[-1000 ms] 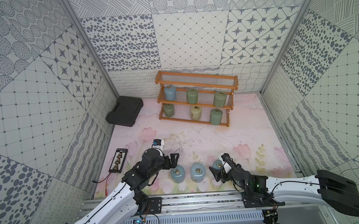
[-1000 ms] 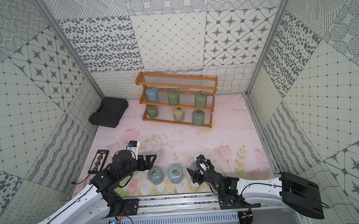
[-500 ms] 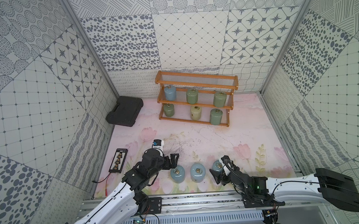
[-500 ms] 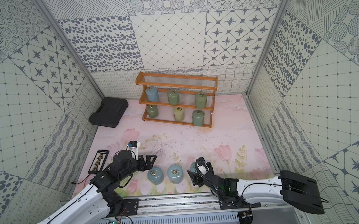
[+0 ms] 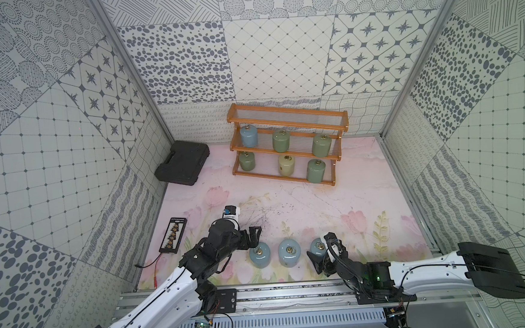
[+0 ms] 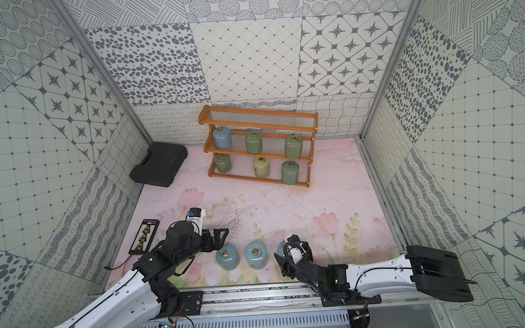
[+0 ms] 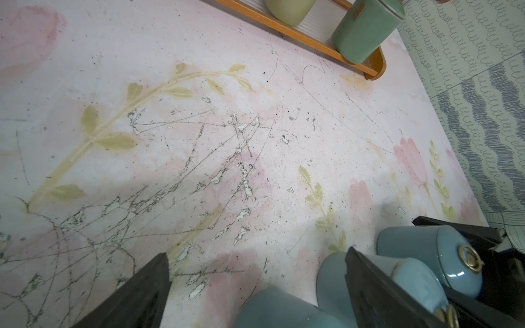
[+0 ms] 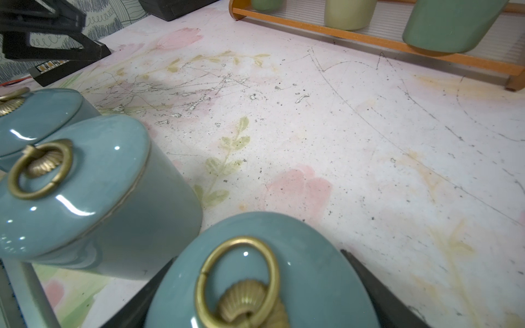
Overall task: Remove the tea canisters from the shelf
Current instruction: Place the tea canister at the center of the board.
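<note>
Right hand (image 5: 321, 251) shifted back slightly, straddling glossy pale-blue brass-ringed canister (image 8: 312, 278); grip unclear. Left hand (image 5: 252, 237) open.

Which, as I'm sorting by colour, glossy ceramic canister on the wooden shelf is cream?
The cream ceramic canister, middle of the lowest tier of the wooden shelf; the other five are green or blue.

The tea canisters (image 8: 108, 198) have a smooth, glossy ceramic-looking glaze, with ring knobs (image 8: 241, 284) of brass-coloured metal. The shelf (image 5: 287, 124) is orange-brown wood with clear ribbed panels (image 5: 300, 139); the surface (image 7: 199, 142) looks matt, scratched and flaking
</note>
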Tool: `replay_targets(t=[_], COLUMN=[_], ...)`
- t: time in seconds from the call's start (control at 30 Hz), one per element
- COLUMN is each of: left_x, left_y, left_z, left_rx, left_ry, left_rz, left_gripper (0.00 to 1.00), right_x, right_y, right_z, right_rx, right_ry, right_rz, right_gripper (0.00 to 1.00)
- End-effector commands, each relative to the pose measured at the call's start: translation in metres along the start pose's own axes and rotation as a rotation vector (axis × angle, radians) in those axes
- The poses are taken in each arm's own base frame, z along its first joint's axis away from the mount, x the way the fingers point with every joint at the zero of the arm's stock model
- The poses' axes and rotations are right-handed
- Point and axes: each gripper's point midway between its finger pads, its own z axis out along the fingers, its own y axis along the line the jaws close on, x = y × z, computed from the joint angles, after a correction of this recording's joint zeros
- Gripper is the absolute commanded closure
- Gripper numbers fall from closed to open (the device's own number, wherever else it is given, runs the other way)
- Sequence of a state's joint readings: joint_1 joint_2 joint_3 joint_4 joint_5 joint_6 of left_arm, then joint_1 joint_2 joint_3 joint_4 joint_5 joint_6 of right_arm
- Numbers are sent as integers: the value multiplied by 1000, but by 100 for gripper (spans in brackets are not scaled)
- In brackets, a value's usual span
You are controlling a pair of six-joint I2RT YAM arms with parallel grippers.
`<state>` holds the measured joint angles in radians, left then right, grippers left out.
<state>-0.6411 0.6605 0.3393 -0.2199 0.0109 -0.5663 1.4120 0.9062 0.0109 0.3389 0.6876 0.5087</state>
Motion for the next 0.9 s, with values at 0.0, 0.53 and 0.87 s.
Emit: replay_targets(t=[0.0, 0.53, 0.87], left_x=[-6, -14, -22], left_y=[1, -1, -1], left_z=[0, 1, 2], left_rx=[-7, -10, -35], left_ry=[-30, -50, -61], left_rz=[16, 43, 72], left_gripper=[0, 0, 0], right_x=[-1, -22, -42], right_y=[-3, 3, 7], right_z=[-2, -8, -15], right_rx=[22, 3, -15], right_ry=[-8, -46, -81], right_rz=[31, 32, 31], right_gripper=[13, 3, 1])
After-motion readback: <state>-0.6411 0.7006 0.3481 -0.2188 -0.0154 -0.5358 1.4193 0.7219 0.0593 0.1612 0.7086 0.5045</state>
